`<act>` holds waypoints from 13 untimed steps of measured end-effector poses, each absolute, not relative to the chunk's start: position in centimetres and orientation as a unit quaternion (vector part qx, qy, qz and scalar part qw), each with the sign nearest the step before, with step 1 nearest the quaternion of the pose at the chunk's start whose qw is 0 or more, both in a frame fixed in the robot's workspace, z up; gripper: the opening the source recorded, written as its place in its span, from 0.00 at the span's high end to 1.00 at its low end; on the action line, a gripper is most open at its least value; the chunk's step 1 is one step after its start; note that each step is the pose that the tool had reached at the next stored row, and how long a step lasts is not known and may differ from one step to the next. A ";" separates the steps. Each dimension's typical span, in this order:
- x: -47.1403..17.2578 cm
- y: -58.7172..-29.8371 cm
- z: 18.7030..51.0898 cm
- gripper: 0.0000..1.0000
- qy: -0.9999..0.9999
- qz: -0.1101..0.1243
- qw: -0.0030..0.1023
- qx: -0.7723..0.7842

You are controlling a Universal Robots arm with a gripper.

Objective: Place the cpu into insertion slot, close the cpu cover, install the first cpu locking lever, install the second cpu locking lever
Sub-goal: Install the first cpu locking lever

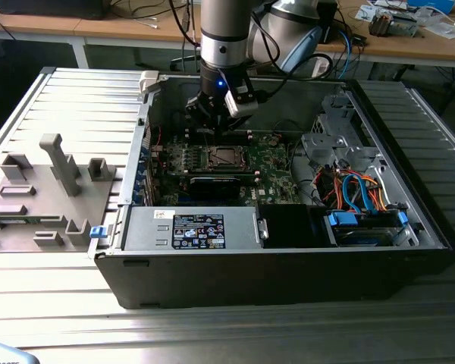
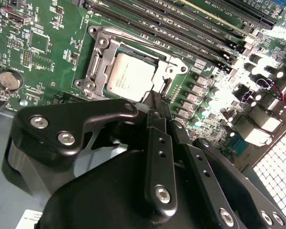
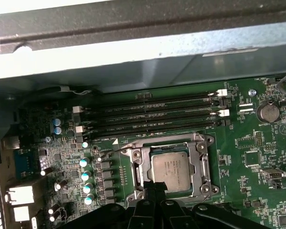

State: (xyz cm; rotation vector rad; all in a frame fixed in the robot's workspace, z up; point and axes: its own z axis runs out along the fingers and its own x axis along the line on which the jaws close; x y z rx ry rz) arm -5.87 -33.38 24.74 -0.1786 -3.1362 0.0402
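Gripper [image 2: 155, 98] w/ black fingers pressed together at the tips, nothing seen between them; it hangs just above the edge of the insertion slot [image 3: 170, 168]. In the first wrist view the closed tips [image 3: 154, 187] sit at the socket's near rim, over a corner of the cpu [image 3: 170, 171]. In the exterior view the gripper [image 1: 212, 114] is inside the open pc case [image 1: 288, 258], over the motherboard [image 1: 277, 171], beside the socket [image 1: 221, 157].

Cpu lies flat in the slot, silver top up, edges square w/ the socket frame; it's square so no real long axis. In the second wrist view the cpu [image 2: 131, 76] sits framed by the cpu cover [image 2: 101, 45], a silvery frame lying flat around the chip w/ the chip showing through its window. Cover [image 3: 202, 164] looks down in both wrist views. Thin wire lever [image 3: 128, 144] runs along the socket side nearest the memory slots [image 3: 152, 114]; can't tell if latched.

Memory slots run parallel to that socket side. Coin battery [image 3: 267, 112] well apart from the socket. Outside the case, on the exterior view's left, a grey fixture tray [image 1: 38, 189] on the slatted table [image 1: 83, 98]. Blue cables [image 1: 360, 189] in the case at the exterior view's right.
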 end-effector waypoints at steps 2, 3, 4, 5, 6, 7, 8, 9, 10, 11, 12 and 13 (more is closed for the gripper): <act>-5.9 -33.4 24.7 0.89 -0.998 0.013 0.000 -0.057; -5.9 -33.4 24.7 0.89 -0.998 0.013 0.000 -0.057; -5.9 -33.4 24.7 0.89 -0.998 0.013 0.000 -0.057; -5.9 -33.4 24.7 0.89 -0.998 0.013 0.000 -0.057; -6.0 -33.4 24.7 0.89 -0.998 0.013 0.000 -0.057; -6.0 -33.4 24.7 0.89 -0.998 0.013 0.000 -0.057; -6.0 -33.4 24.7 0.89 -0.998 0.012 0.000 -0.057; -6.0 -33.4 24.7 0.89 -0.998 0.012 0.000 -0.057; -6.0 -33.4 24.7 0.89 -0.998 0.012 0.000 -0.057; -6.0 -33.4 24.7 0.89 -0.998 0.012 0.000 -0.057; -6.0 -33.4 24.7 0.89 -0.998 0.012 0.000 -0.057; -6.1 -33.4 24.7 0.89 -0.998 0.012 0.000 -0.057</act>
